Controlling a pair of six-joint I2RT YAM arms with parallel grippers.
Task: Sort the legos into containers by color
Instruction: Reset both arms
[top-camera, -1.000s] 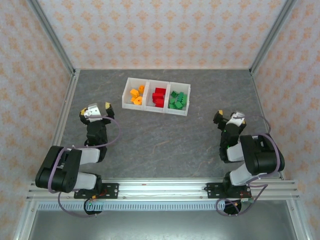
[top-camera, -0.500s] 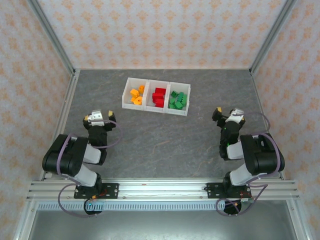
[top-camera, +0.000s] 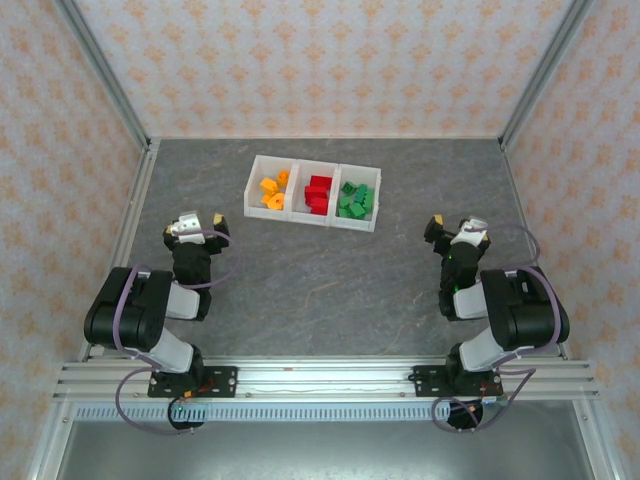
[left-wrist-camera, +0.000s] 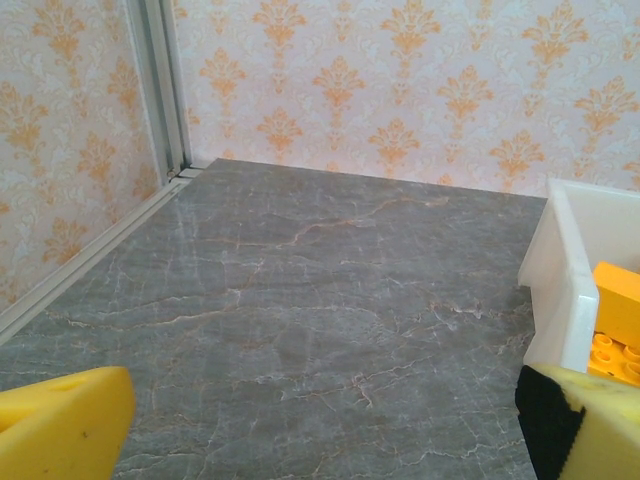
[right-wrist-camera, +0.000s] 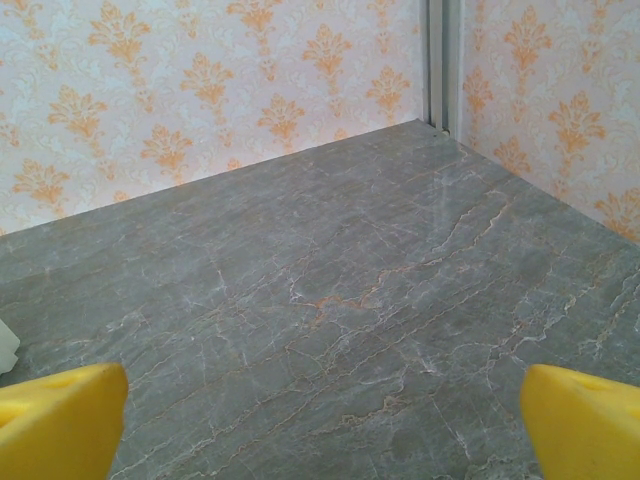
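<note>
Sorting looked complete, with both arms folded at the near edge.
The legos (top-camera: 318, 194) lay by colour in the containers (top-camera: 290, 218) at the far middle; the left gripper (top-camera: 200, 220) and right gripper (top-camera: 455, 228) stood wide open and empty, best kept clear of them.

Overhead from behind, wrist cameras low over table (top-camera: 320, 290), facing back wall (top-camera: 320, 70)
</note>
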